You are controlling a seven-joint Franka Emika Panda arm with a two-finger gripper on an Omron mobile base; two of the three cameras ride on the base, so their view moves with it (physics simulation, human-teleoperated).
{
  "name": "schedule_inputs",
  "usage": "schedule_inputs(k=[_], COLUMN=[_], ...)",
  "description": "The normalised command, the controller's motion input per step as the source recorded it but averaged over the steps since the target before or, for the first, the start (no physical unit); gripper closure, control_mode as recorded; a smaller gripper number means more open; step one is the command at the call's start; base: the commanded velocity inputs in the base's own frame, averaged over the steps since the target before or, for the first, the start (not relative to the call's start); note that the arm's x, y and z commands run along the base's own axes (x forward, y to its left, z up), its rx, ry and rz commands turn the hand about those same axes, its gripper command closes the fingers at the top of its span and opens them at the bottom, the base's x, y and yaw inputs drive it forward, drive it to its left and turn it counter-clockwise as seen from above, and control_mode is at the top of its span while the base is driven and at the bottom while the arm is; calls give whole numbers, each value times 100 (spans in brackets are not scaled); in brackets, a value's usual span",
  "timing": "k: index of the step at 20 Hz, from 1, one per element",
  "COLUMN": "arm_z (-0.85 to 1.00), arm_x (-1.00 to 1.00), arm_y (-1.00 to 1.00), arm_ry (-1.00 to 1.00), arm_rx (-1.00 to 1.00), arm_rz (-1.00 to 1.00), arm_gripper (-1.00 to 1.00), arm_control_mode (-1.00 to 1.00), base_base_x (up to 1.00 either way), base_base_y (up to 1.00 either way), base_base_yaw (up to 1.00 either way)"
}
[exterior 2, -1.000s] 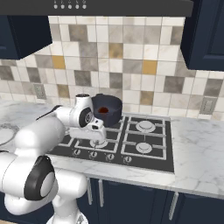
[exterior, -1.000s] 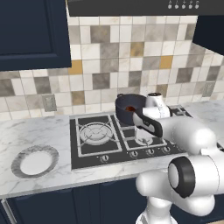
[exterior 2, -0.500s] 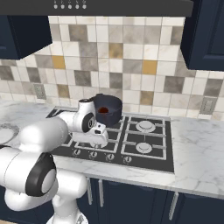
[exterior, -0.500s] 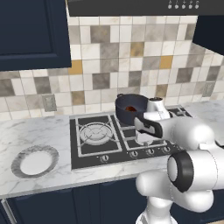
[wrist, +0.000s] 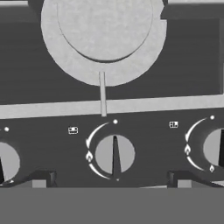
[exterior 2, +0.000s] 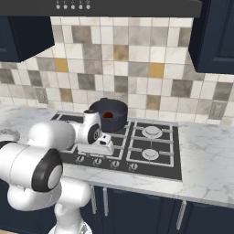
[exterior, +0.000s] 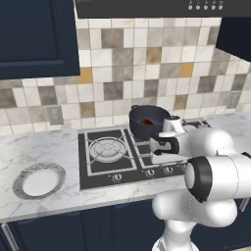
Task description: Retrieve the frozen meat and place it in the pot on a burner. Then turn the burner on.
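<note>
Tool [wrist: 112,177] tips apart straddle a stove knob [wrist: 114,154]; base views show meat [exterior: 146,121] in the pot [exterior: 149,120].

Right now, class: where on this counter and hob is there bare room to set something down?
Bare marble lies between the plate and the hob, and right of the hob up to the wall. The front right burners stand bare. It is crowded at the back, where the pot stands holding the meat, with the gripper over the knobs.
</note>
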Motion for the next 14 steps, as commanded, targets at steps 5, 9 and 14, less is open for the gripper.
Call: schedule_inputs(k=[5, 9, 14], arm_z=[-14, -17, -30], arm_x=[6, 0, 0], arm_y=[0, 0, -1], arm_ry=[-1, 0, 0], arm_rx=[0, 0, 0], arm_rz=[0, 0, 0], arm_gripper=[-100, -100, -100], arm_control_mode=[-100, -100, -100], base_base_x=[0, 0, 0], base_base_y=[0, 0, 0], base_base_yaw=[0, 0, 0])
